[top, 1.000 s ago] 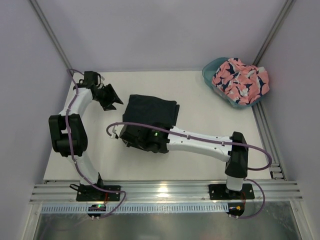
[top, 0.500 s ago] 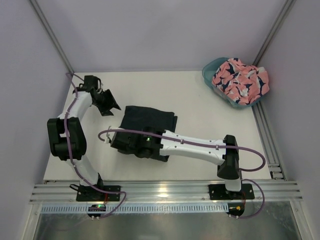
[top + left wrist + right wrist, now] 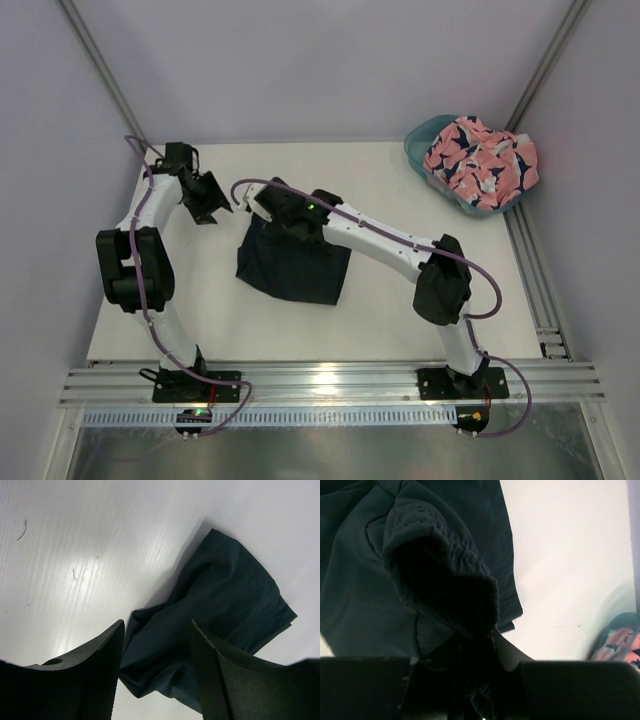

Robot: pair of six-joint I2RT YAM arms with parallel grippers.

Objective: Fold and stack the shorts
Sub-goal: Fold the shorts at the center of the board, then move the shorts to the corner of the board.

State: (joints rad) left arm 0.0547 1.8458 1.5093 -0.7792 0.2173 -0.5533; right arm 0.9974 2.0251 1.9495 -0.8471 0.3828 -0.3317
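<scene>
Navy shorts (image 3: pixel 295 270) clamped in right jaws; left jaws parted, empty, just beside.

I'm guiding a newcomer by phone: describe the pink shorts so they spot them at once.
At the far right corner of the table sits a translucent teal tub. Bunched inside it are the salmon-pink shorts, printed with navy and white shapes; the dark navy shorts mid-table are plain.
</scene>
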